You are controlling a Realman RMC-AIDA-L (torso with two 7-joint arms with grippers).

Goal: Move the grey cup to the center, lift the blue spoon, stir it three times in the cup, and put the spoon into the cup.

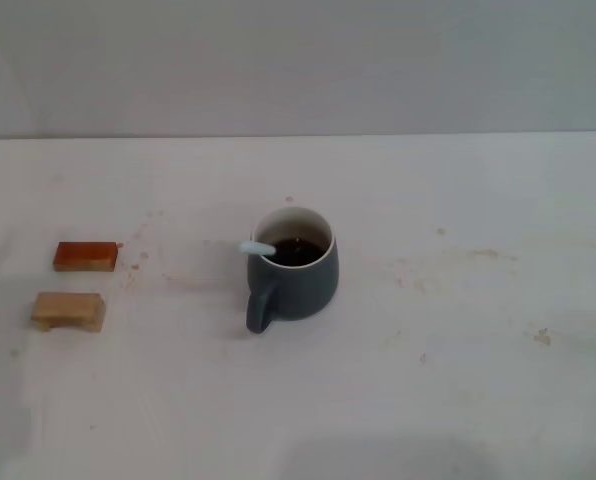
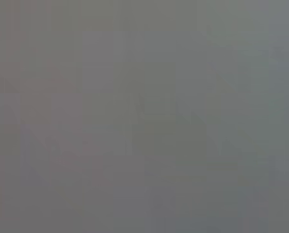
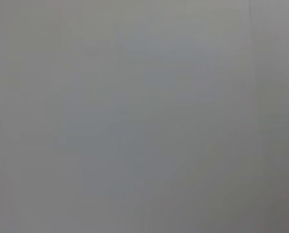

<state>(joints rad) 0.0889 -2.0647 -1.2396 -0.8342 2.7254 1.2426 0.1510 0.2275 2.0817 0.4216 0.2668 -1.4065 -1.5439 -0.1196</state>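
Note:
The grey cup (image 1: 296,272) stands upright near the middle of the white table, its loop handle turned toward me and dark brown liquid inside. The blue spoon (image 1: 257,248) rests in the cup, its pale blue handle end sticking out over the left side of the rim while its bowl is hidden in the liquid. Neither gripper shows in the head view. Both wrist views give only a plain grey blank surface with nothing recognisable.
At the table's left lie an orange-red wooden block (image 1: 85,256) and, nearer to me, a tan wooden block (image 1: 68,311). The white table (image 1: 458,330) carries small brown stains. A pale wall rises behind its far edge.

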